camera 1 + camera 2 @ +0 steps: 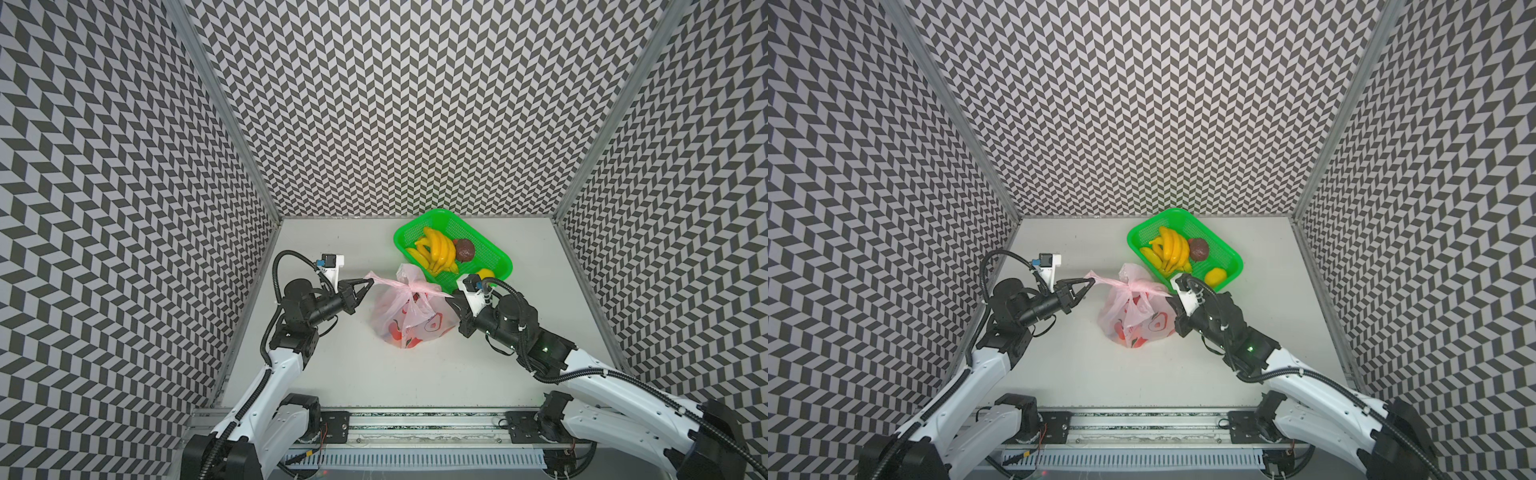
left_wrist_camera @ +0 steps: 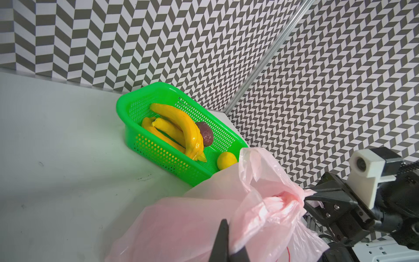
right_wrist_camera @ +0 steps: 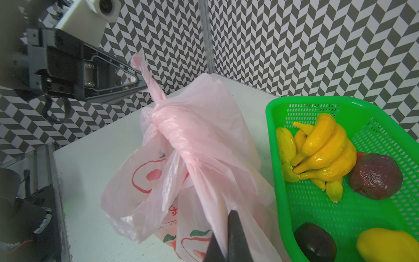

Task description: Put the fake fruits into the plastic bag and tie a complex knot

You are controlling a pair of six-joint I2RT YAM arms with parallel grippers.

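In both top views the pale-pink plastic bag sits mid-way across the surface, just in front of the green mesh basket, its knot raised between the arms; the left end effector is pinched on the left loose end and the right end effector on the right loose end. In the left wrist view the bananas, a dark brown fruit and a lemon lie in the basket. In the right wrist view the knot is bunched tight, both strips taut, and a second dark fruit lies beside the lemon.
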